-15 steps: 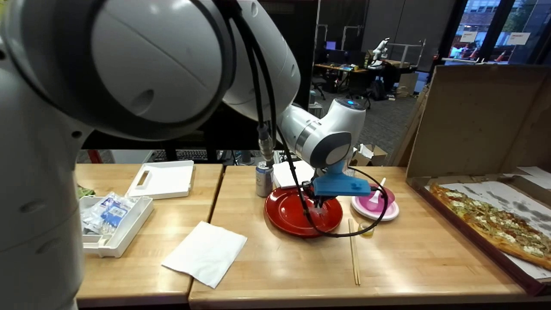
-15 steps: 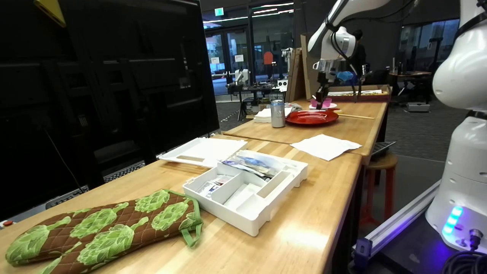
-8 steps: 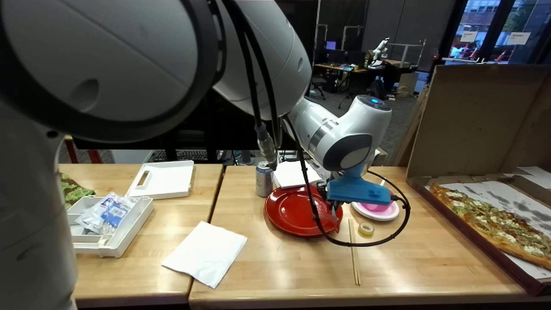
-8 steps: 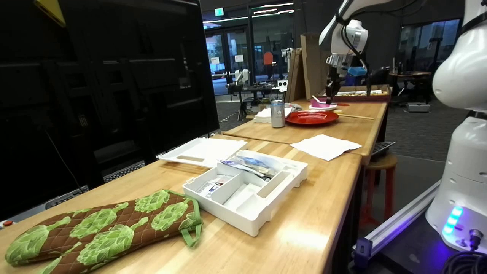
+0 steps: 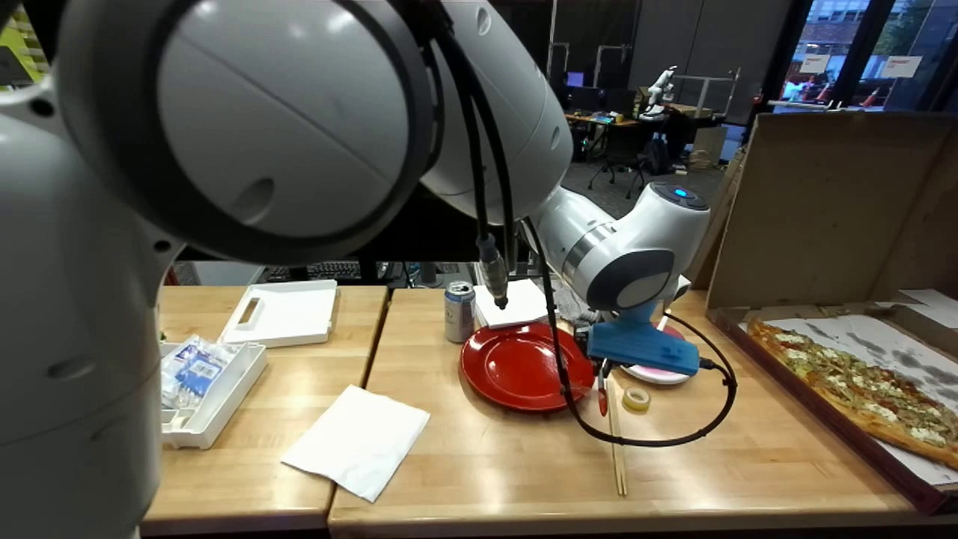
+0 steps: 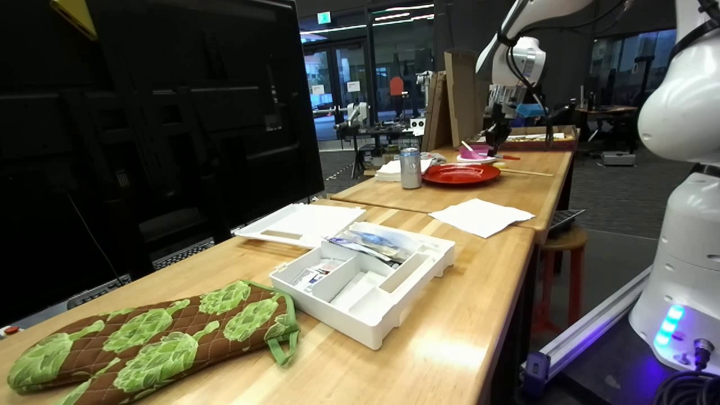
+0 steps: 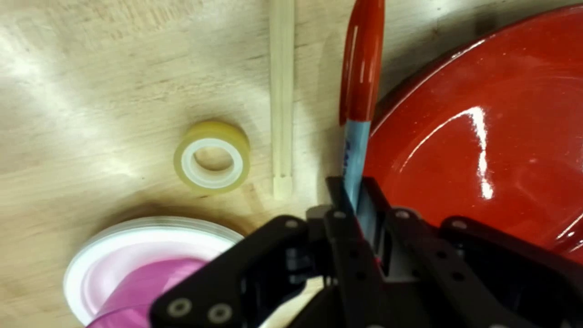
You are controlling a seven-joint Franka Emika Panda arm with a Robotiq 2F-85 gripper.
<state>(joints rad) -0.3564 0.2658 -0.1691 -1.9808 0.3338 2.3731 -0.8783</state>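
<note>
Gripper (image 7: 352,182) points down, pinching a red-capped marker (image 7: 362,98)

A: is this somebody's kitchen? I see pizza (image 5: 849,380) and an oven mitt (image 6: 163,332) on wooden tables (image 5: 464,464)

B: nah, pretty sure it's a robotics lab. besides the big arm (image 5: 277,112) up front, a white robot (image 5: 661,88) shows way in the back in both exterior views

A: kinda officey too tho?

B: yeah fair, there's monitors (image 5: 585,99) and a rolling chair (image 5: 623,153), gray carpet (image 6: 613,202), glass doors (image 6: 349,64) with paper (image 6: 353,85) stuck on them and a lit green sign (image 6: 324,17) above. but the arm's base (image 6: 675,264) glowing blue beside a metal rail (image 6: 590,318) is total lab gear
</note>
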